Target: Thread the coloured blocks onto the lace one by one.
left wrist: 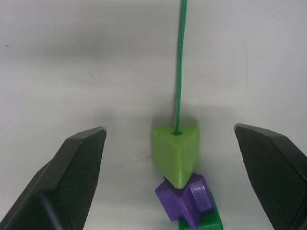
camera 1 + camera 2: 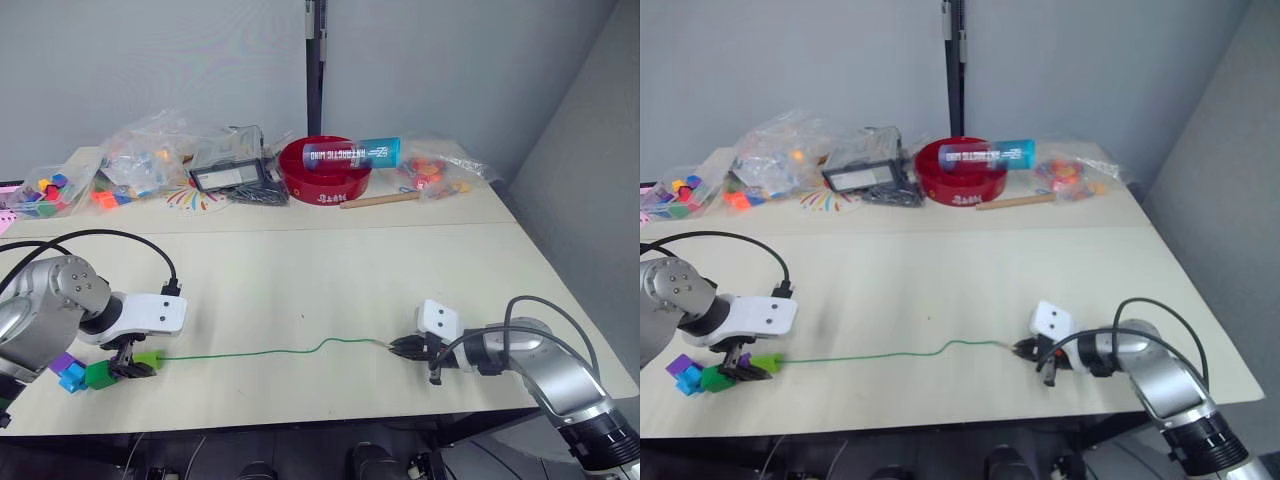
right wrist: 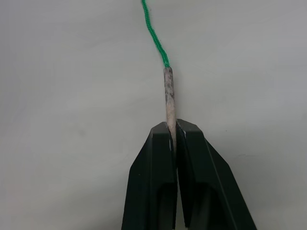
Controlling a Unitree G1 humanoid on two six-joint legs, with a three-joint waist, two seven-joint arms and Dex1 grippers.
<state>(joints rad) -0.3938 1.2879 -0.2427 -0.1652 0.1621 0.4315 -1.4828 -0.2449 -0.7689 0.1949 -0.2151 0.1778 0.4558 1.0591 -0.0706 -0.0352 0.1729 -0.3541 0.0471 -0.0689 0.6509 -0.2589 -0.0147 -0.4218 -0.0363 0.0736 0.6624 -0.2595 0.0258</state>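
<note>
The right gripper is clamped on the pale stiff tip of the lace, its two fingers pressed together with the tip poking out between them, low over the table near the front edge. From there the green lace runs in a loose wave across to the robot's left, where it enters the hole of a light green block. The left gripper hovers there with its fingers spread wide on either side of that block, touching nothing. Just behind the light green block a purple block and a darker green block sit bunched against it; the head views show a sky blue block and another purple one at the far end of the cluster. By the look of it the blocks are gathered on the lace's end, so threading seems nearly or fully done, though whether the lace passes through every block cannot be told. If one is loose, the next move calls for the left gripper to close on it and present its hole squarely to the tip
</note>
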